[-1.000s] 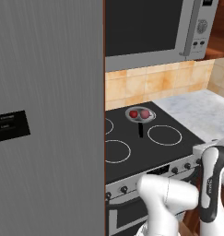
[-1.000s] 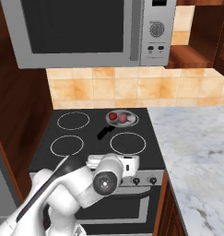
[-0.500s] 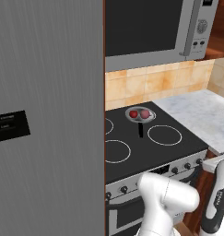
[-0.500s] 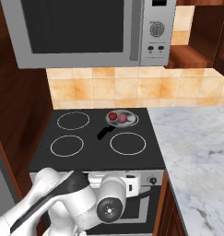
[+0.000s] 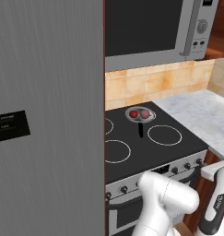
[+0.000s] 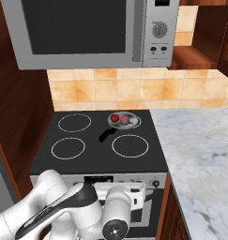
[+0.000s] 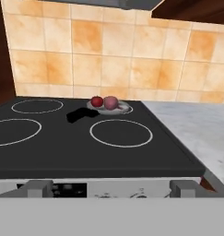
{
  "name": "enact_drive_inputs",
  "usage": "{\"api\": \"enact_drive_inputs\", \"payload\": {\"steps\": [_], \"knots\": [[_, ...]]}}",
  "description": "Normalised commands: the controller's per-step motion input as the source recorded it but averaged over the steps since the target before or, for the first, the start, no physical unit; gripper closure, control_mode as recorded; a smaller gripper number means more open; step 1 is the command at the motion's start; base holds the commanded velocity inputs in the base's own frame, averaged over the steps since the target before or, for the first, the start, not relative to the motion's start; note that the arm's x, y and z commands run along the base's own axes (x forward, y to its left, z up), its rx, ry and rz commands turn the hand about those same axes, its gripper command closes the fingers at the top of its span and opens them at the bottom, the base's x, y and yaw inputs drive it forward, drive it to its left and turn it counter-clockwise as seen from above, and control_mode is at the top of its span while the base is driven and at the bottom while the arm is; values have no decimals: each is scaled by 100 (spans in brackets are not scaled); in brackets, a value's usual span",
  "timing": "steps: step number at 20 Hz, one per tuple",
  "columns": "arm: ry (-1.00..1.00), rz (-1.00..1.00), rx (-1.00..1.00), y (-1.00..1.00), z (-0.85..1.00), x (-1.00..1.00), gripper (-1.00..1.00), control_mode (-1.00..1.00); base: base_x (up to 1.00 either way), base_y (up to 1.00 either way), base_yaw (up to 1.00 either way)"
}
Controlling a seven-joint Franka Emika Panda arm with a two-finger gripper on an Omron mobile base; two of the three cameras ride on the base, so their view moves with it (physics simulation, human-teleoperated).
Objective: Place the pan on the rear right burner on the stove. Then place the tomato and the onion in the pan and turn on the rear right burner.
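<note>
**Burner knob stage: pan loaded, pincer low at the stove front**

We find the pan (image 6: 124, 120) seated on the rear right burner (image 7: 117, 107) of the stove (image 6: 87, 157), its thin black handle (image 6: 105, 135) running toward the front left of the cooktop. The pan holds two items: the tomato (image 6: 115, 118) on the left and the onion (image 6: 125, 120) just beside it on the right, the two touching or nearly so. We judge both placement steps complete; switching on the burner remains.

The pincer (image 7: 111, 191) sits low in front of the stove, level with the silver front panel (image 6: 110, 180), with its camera looking across the glass toward the tiled wall. Its two finger tips stand wide apart and hold nothing. From the pincer, the pan lies straight ahead and far back, slightly left of centre in the hand view, beyond the front right ring (image 7: 121, 133).

The relation that governs the next move is not toward the pan but toward the knobs (image 5: 187, 166) on the front panel, which lie immediately ahead of and below the pincer. We cannot tell from these views which knob serves the rear right burner. The marble bench (image 6: 200, 150) adjoins the stove on the right.
</note>
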Motion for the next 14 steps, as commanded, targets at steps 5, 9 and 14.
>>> {"api": "enact_drive_inputs", "payload": {"steps": [5, 9, 14], "knots": [[-8, 10, 0, -23, -27, 22, -100, -100, 0, 0, 0], [-6, 11, 0, -31, -22, 10, -100, -100, 0, 0, 0], [-5, 10, 0, -23, -17, 14, -100, -100, 0, 0, 0]]}}
